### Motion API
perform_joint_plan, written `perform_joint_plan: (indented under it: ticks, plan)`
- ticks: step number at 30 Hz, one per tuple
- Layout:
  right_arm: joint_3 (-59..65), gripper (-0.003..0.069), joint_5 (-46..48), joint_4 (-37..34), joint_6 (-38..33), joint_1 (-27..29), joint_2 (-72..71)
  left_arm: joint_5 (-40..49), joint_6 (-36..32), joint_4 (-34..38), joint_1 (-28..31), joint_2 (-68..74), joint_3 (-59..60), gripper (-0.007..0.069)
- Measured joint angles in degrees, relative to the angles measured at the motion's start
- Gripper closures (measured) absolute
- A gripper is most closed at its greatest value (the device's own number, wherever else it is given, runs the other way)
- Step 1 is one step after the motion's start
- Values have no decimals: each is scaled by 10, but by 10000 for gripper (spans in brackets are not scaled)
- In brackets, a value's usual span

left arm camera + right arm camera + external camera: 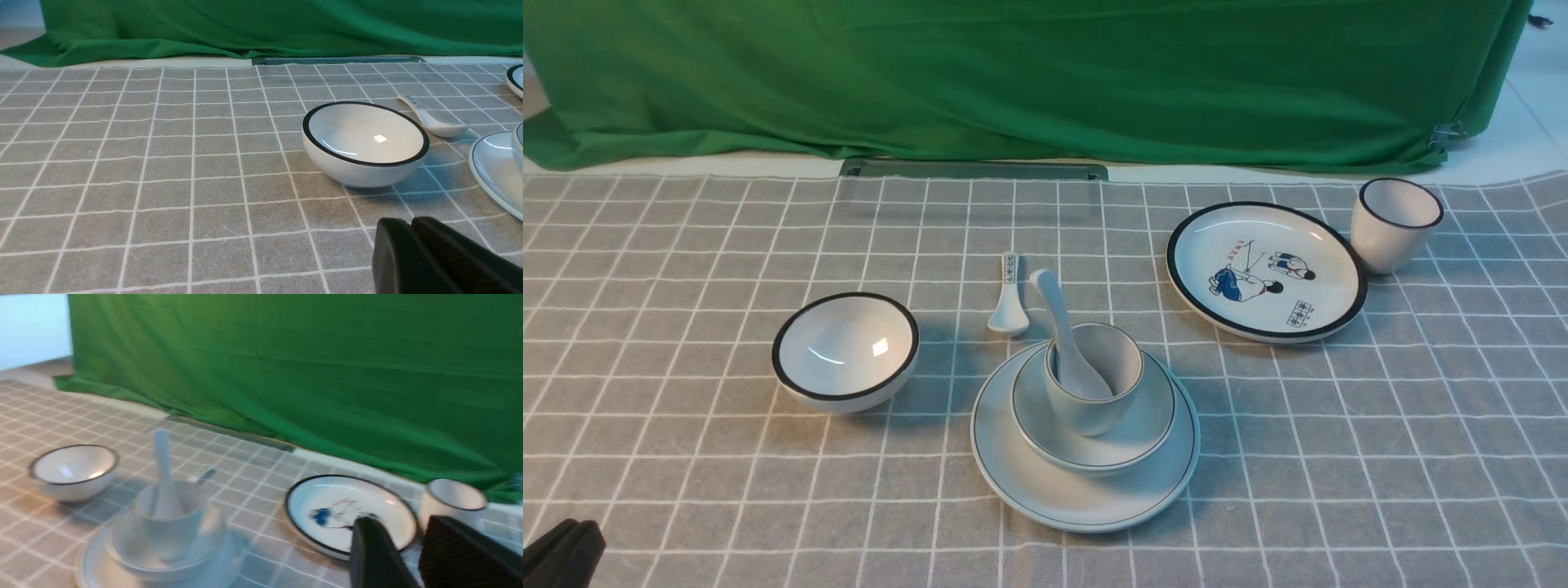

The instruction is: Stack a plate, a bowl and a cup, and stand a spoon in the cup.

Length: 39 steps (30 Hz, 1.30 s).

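The plate [1086, 490] lies on the checked cloth [686, 457] near the middle of the table, a little toward my side, and it carries the whole stack. The wide shallow bowl [1127, 437] sits centred in it, the handleless cup [1094, 408] stands upright in the bowl, and the long white spoon [1062, 327] leans in the cup with its scoop down and its handle tilted away toward the green backdrop [1029, 73]. Broad at the base and narrowing upward, the pile looks steady to me; the spoon rests against the cup's rim, which is what keeps it standing. I judge the task done.

My left gripper [412, 245] hangs low at the near left edge of the table, its two pads pressed together on nothing, well apart from the stack. My right gripper [402, 555] shows only in its own blurred wrist view, the fingers parted with a gap between them and nothing held.

The other pieces stand aside: the black-rimmed bowl [845, 351] to the left of the stack, the small patterned spoon [1009, 298] just behind the plate, the cartoon plate [1266, 269] and the bold-rimmed cup [1392, 224] at the far right.
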<state>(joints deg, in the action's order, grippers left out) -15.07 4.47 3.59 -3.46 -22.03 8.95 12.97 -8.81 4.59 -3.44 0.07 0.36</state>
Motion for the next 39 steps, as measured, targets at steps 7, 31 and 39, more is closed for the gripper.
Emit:
perform_joint_plan:
  ticks: [7, 31, 39]
  plan:
    - [111, 424, -1, 0, -9, 148, -35, 0, 0, 0, 0, 0, 0, 607]
    - [155, 421, 92, 1, -16, 207, -89, 2, 0, 0, 0, 0, 0, 607]
    - [155, 421, 92, 1, -16, 207, -89, 2, 0, 0, 0, 0, 0, 607]
